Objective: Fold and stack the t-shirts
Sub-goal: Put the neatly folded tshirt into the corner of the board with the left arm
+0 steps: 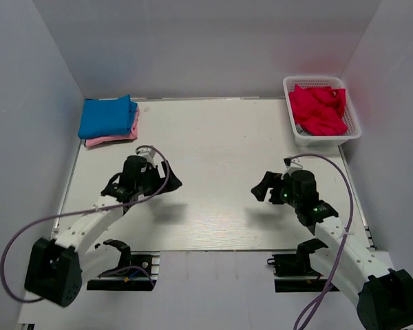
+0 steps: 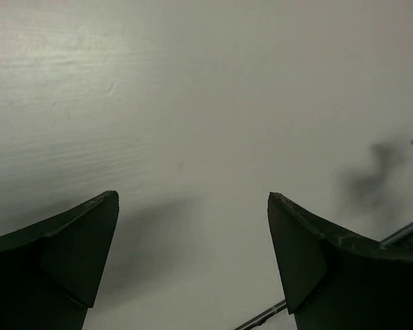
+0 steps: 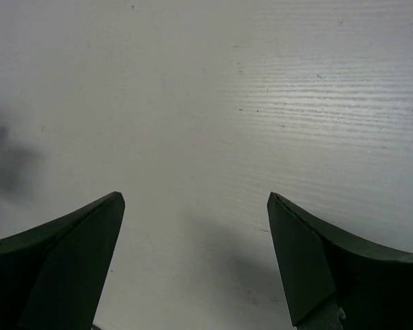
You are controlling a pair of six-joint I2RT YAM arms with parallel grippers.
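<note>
A folded bright blue t-shirt [image 1: 107, 117] lies on top of a folded pale pink t-shirt [image 1: 113, 139] at the table's far left corner. My left gripper [image 1: 168, 182] is open and empty over the bare table, in front of and to the right of that stack. My right gripper [image 1: 261, 187] is open and empty over the bare table at the right. In the left wrist view my gripper [image 2: 193, 206] shows only table between its fingers. The right wrist view shows the same for my right gripper [image 3: 196, 206].
A white basket [image 1: 293, 130] at the far right corner holds crumpled red cloth [image 1: 320, 110]. White walls close the table on the left, back and right. A lilac cable [image 1: 162, 168] loops over the left arm.
</note>
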